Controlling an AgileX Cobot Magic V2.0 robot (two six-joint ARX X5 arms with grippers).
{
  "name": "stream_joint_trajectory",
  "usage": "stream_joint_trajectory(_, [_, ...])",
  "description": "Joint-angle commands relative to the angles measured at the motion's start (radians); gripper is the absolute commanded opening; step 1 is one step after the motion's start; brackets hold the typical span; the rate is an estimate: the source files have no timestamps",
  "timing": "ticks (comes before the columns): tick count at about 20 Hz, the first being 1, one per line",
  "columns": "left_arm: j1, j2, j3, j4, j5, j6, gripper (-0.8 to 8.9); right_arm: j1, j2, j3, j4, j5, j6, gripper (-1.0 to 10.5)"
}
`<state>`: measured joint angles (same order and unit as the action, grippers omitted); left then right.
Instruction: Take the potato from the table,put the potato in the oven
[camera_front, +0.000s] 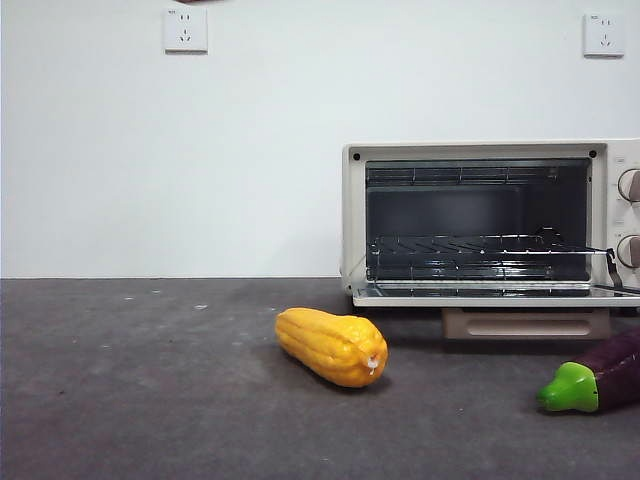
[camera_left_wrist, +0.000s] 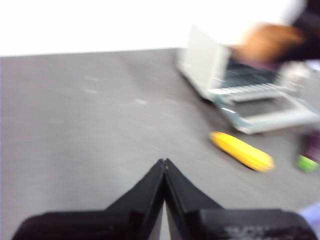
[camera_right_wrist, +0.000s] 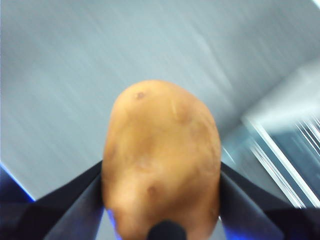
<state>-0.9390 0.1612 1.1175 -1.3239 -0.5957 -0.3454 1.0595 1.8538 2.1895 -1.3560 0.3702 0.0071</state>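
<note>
Potato held in right gripper above the table, near the open oven.

Right gripper (camera_right_wrist: 162, 200): jaws clamped on both sides of the potato (camera_right_wrist: 162, 155), clear of the table (camera_front: 150, 400). Oven (camera_front: 355, 215) stands at the table's back right, door down, rack bare. Left gripper (camera_left_wrist: 164, 167): jaws pressed together, holding nothing, over bare table. Yellow squash (camera_front: 332, 346) lies before the oven; eggplant (camera_front: 600, 378) at the right edge.

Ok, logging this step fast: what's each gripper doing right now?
Left gripper: shut, holding nothing, above the table.
Right gripper: shut on the potato, near the oven.
</note>
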Motion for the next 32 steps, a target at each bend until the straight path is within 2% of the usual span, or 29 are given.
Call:
stream_joint_trajectory(1, [-0.003,-0.005,-0.016,0.003,-0.097,-0.007,-0.05,-0.053,-0.119,-0.209,-0.025,0.064,-0.006,0.0])
stream_joint_trajectory(3, [-0.003,-0.005,-0.034,0.003,-0.158,-0.008,-0.05,-0.134,-0.205,-0.348,-0.025,0.105,0.011,0.0])
stream_joint_trajectory(5, [-0.003,-0.005,-0.064,0.003,-0.184,-0.018,-0.05,-0.232,-0.274,-0.461,-0.024,0.109,0.021,0.0])
stream_joint_trajectory(7, [-0.006,-0.005,-0.108,0.003,-0.191,-0.026,-0.05,-0.335,-0.35,-0.591,0.079,0.097,0.026,0.0])
stream_joint_trajectory(10, [-0.012,-0.005,-0.184,0.003,-0.19,-0.083,-0.05,-0.468,-0.499,-0.833,0.366,-0.082,0.047,0.0])
stream_joint_trajectory(12, [-0.013,-0.005,-0.232,0.003,-0.19,-0.135,-0.05,-0.527,-0.575,-0.981,0.516,-0.119,0.084,0.0])
stream_joint_trajectory(14, [-0.014,-0.005,-0.267,0.005,-0.191,-0.18,-0.05,-0.561,-0.61,-1.099,0.633,-0.117,0.116,0.0])
stream_joint_trajectory(17, [-0.016,-0.001,-0.266,0.005,-0.205,-0.179,-0.05,-0.576,-0.607,-1.225,0.785,-0.129,0.132,0.0])
stream_joint_trajectory(21, [-0.017,-0.001,-0.266,0.005,-0.216,-0.179,-0.04,-0.577,-0.594,-1.35,1.07,-0.131,0.178,0.0])
stream_joint_trajectory(30, [-0.017,-0.001,-0.266,0.005,-0.216,-0.179,-0.04,-0.588,-0.391,-1.36,1.36,-0.103,0.172,0.0])
stream_joint_trajectory(32, [-0.017,-0.001,-0.266,0.005,-0.217,-0.179,-0.04,-0.603,-0.35,-1.36,1.421,-0.106,0.193,0.0])
